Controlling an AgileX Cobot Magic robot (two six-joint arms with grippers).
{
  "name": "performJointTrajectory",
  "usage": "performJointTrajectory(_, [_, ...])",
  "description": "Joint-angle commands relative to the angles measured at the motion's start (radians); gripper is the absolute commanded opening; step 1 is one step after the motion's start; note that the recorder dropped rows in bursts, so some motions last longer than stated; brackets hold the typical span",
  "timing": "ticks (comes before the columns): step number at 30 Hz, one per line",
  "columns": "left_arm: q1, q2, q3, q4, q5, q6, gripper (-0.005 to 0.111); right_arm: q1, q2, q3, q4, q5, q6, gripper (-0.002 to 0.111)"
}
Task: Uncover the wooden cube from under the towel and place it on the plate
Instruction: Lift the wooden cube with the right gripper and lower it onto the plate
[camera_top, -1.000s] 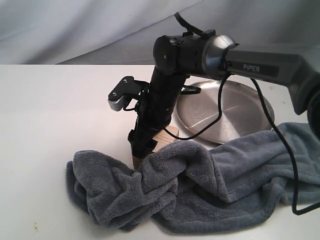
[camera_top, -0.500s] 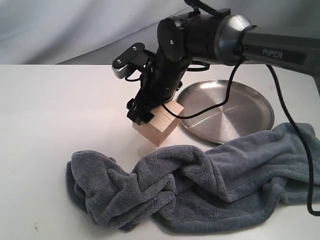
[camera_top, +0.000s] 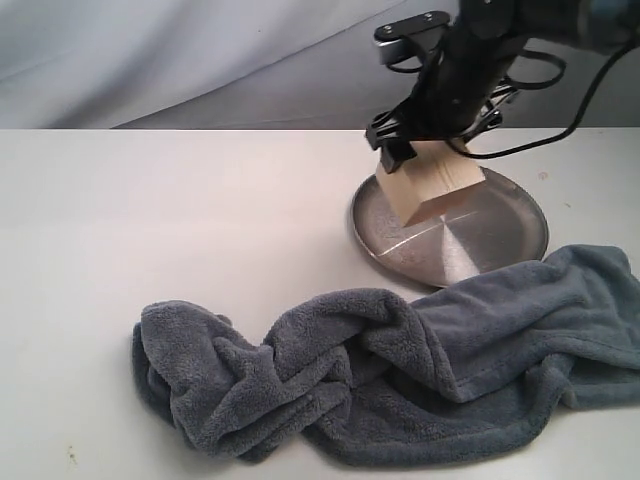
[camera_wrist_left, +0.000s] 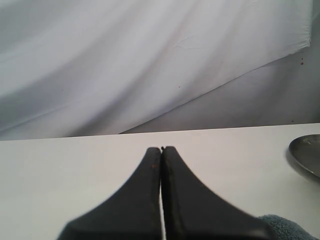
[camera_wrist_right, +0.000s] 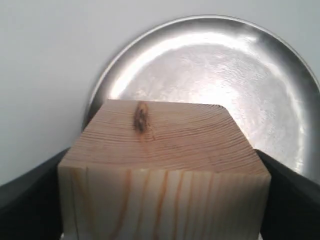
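The pale wooden cube (camera_top: 428, 190) hangs tilted over the left part of the silver plate (camera_top: 500, 235), held between the fingers of my right gripper (camera_top: 425, 160). In the right wrist view the cube (camera_wrist_right: 165, 165) fills the space between the dark fingers (camera_wrist_right: 30, 195), with the plate (camera_wrist_right: 240, 80) beneath it; whether it touches the plate I cannot tell. The blue-grey towel (camera_top: 380, 380) lies bunched along the front of the table, its right part touching the plate's front rim. My left gripper (camera_wrist_left: 161, 150) is shut on nothing over the white table, out of the exterior view.
A white table (camera_top: 150, 220) carries everything, backed by a pale draped cloth (camera_top: 150, 60). The plate's rim (camera_wrist_left: 305, 155) and a towel corner (camera_wrist_left: 282, 227) show at the edge of the left wrist view. A black cable (camera_top: 560, 130) loops off the right arm above the plate.
My right gripper has lifted the wooden cube from beside the towel and carried it rightward and back, so it now hangs over the plate. The towel and the plate stay put.
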Motion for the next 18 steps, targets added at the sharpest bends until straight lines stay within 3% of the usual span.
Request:
performJointTrajectory(1, [0.002, -0.004, 0.004, -0.002, -0.011, -0.002, 0.0, -0.069, -0.009, -0.008, 0.042, 0.004, 0.008, 0.047])
performJointTrajectory(18, [0.002, -0.004, 0.004, -0.002, -0.011, -0.002, 0.0, -0.078, 0.159, -0.008, 0.037, -0.051, 0.025, 0.047])
